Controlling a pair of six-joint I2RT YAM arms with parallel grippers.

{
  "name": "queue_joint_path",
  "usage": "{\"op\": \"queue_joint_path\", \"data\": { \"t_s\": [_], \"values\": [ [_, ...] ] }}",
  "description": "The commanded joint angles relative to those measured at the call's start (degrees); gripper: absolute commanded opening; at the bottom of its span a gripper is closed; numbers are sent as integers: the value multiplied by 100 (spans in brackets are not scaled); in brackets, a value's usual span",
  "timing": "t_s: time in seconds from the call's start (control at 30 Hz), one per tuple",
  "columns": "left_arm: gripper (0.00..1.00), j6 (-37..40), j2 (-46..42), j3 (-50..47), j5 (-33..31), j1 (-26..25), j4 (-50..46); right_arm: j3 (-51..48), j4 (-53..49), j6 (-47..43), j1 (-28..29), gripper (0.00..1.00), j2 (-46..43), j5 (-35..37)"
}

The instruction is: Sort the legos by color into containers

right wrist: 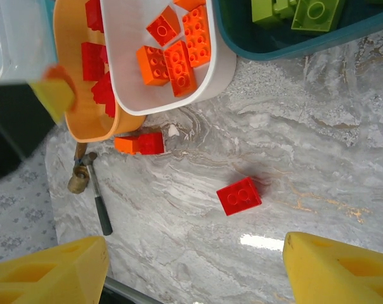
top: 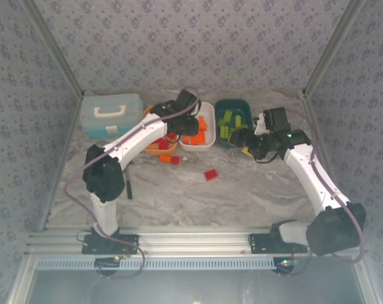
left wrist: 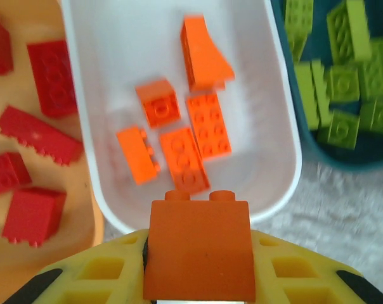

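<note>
Left gripper point(left wrist: 198, 273) is clamping an orange brick point(left wrist: 198, 247), studs pointing away, and hovering over the near end of the white tray point(left wrist: 286, 177). Five orange bricks point(left wrist: 201, 123) are lying loose in that tray. The orange tray point(left wrist: 77, 259) is touching its left side and holding red bricks point(left wrist: 51, 76). The teal tray point(right wrist: 274, 47) is sitting on its right with lime bricks point(left wrist: 344, 82) piled inside. All three trays are lining the bench point(top: 242, 196) far edge. In the top view the left arm point(top: 137, 139) is crossing over the orange tray and hiding part of it.

Right gripper point(right wrist: 191, 272) is hanging with jaws wide apart and nothing between them, over bare bench near the teal tray. A lone red brick point(right wrist: 240, 196) is lying mid-bench. An orange-and-red pair point(right wrist: 139, 144) is sitting just beside the orange tray's near end. A thin black tool point(right wrist: 101, 209) is lying toward the left edge. A light blue case point(top: 110, 114) is sitting in the far left corner.
</note>
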Motion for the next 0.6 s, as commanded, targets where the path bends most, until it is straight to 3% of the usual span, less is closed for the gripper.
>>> {"op": "queue_joint_path", "data": {
  "t_s": [0.0, 0.37, 0.57],
  "values": [
    [34, -99, 738, 614, 216, 202, 38, 453, -16, 44, 189, 75, 258, 227],
    [35, -102, 3490, 4243, 220, 527, -1003, 705, -180, 38, 566, 75, 512, 302],
    [35, -270, 3698, 4217, 244, 653, -1072, 583, -307, -29, 599, 75, 357, 336]
  ]
}}
